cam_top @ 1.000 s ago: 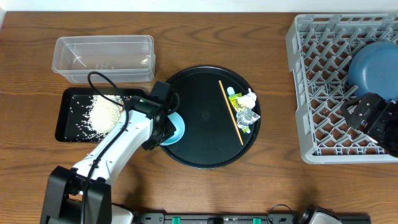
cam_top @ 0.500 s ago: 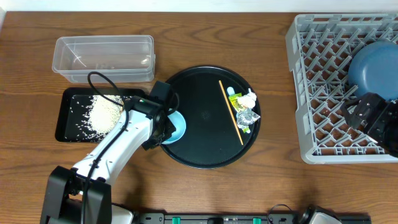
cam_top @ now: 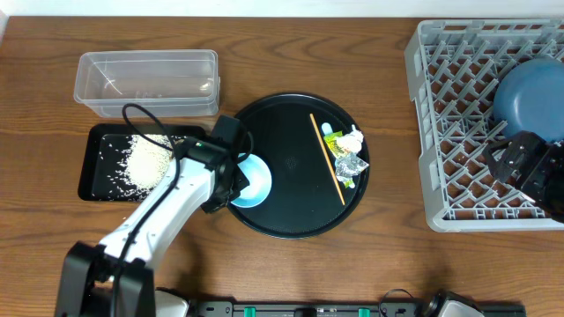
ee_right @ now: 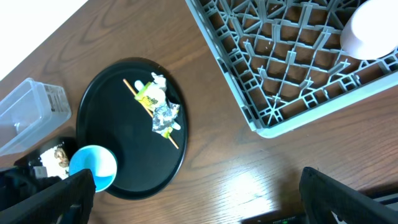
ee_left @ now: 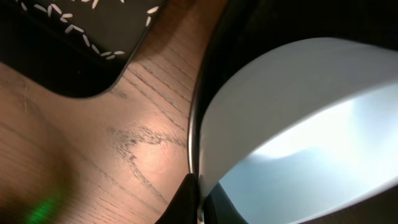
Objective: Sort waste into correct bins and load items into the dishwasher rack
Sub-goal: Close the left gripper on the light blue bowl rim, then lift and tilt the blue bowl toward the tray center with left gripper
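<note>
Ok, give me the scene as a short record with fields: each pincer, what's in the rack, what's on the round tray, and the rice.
left pincer: shut on the light blue bowl at its rim, over the round black tray
right pincer: open, holding nothing, above the rack
in rack: dark blue plate, white bowl
on round tray: stick, foil wrappers, tissue wad
rice: in the black rectangular tray

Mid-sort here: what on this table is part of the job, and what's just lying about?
Job:
light blue bowl
stick
foil wrappers
tissue wad
rice
black rectangular tray
clear tub
rack
dark blue plate
white bowl

Lying about:
round black tray, only a carrier for the leftovers
</note>
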`<state>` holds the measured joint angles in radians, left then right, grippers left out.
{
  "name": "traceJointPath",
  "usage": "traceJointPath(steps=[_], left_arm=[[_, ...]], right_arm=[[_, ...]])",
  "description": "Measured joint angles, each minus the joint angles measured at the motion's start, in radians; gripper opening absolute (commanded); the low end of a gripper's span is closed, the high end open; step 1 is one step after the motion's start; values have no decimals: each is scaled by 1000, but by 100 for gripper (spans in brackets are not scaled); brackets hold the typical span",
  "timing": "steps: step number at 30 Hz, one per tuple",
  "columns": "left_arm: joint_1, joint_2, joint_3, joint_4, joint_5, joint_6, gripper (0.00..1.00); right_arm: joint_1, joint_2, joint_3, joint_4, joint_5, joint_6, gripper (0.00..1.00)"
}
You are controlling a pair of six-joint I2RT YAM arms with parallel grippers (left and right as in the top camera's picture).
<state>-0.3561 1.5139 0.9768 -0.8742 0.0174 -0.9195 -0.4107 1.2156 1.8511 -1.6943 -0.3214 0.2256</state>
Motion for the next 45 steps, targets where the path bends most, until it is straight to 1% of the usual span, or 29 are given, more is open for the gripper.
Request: traceJointPath(steps=[3,8,12,18,26,36,45], left_arm=[[0,-55,0,3,16,3,6],[-12,-160,0,22,94,9,6],[-39,-200,0,41,164,11,6],[-87,-192,0,49,213,11,6],[-177,-156,0,85,228,11,6],[-222,-156,0,71,270,26,6],[-215,-156,0,88,292,34,6]], right_arm=[[0,0,0,0,0,0,99],[0,0,0,0,0,0,99],[0,0,0,0,0,0,99],[0,0,0,0,0,0,99],[0,0,0,0,0,0,99],[0,0,0,0,0,0,99],[0,0,0,0,0,0,99]])
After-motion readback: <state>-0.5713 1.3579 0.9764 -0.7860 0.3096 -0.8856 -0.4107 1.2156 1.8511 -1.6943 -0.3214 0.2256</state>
